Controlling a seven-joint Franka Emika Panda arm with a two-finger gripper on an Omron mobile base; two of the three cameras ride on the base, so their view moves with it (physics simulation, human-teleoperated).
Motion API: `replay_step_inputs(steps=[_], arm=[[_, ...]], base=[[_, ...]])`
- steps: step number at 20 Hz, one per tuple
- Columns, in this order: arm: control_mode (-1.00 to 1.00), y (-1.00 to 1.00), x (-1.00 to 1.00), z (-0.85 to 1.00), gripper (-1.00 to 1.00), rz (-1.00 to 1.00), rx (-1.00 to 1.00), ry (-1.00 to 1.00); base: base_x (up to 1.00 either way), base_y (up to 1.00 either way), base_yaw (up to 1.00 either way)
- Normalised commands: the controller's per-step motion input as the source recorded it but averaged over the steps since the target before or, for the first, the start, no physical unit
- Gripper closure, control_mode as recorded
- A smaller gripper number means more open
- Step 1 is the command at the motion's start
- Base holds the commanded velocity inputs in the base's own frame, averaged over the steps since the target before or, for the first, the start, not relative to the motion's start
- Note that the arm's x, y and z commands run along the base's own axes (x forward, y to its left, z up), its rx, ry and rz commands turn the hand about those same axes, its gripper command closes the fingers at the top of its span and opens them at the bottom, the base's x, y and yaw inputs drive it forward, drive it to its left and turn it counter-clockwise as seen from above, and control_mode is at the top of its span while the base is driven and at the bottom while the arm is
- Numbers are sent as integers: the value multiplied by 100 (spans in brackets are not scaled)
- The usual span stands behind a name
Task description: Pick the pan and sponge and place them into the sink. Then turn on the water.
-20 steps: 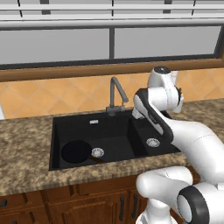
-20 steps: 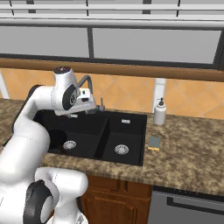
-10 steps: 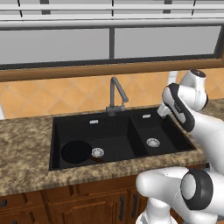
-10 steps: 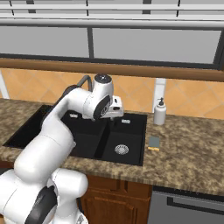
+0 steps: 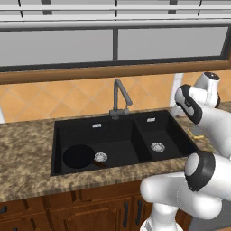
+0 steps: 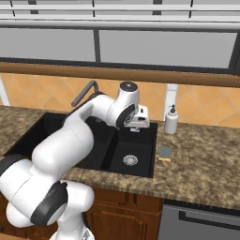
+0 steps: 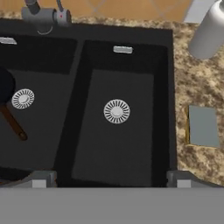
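Sponge [image 6: 165, 152] sits flat on the bench [image 6: 206, 164], just beside the right rim of the sink [image 7: 173, 87], at about 3 o'clock from the small basin's drain [image 7: 117, 111] in the hand view. The pan [image 5: 78, 155] already lies in the large basin, handle pointing to the front right, past the near side of that basin's drain. The claw [image 6: 138, 125] hangs over the small basin with its jaws spread wide and nothing between them.

My worry is the sponge's position: it lies close to the sink lip, so a finger coming down on the basin side could land on the rim or nudge the block along the bench rather than straddle it. The soap bottle [image 6: 171, 120] stands near it at roughly 12 o'clock, and a careless sideways approach might knock it over. A shallow pinch on so low a block could also slip.

Room looks better at 3 and 6 o'clock of the sponge, where the bench lies bare. The faucet [image 5: 120, 98] stands well apart at the back, behind the divider.
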Motion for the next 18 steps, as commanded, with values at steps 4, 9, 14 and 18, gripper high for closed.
replay_step_inputs(steps=[4,9,14,18], arm=[[-100,-20,24,-36,-100,-26,-3,5],[-100,-41,8,-19,-100,-9,0,5],[-100,-61,0,-19,-100,0,0,7],[-100,-55,7,-33,-100,0,0,9]], base=[[0,0,0],[0,0,0],[0,0,0],[0,0,0]])
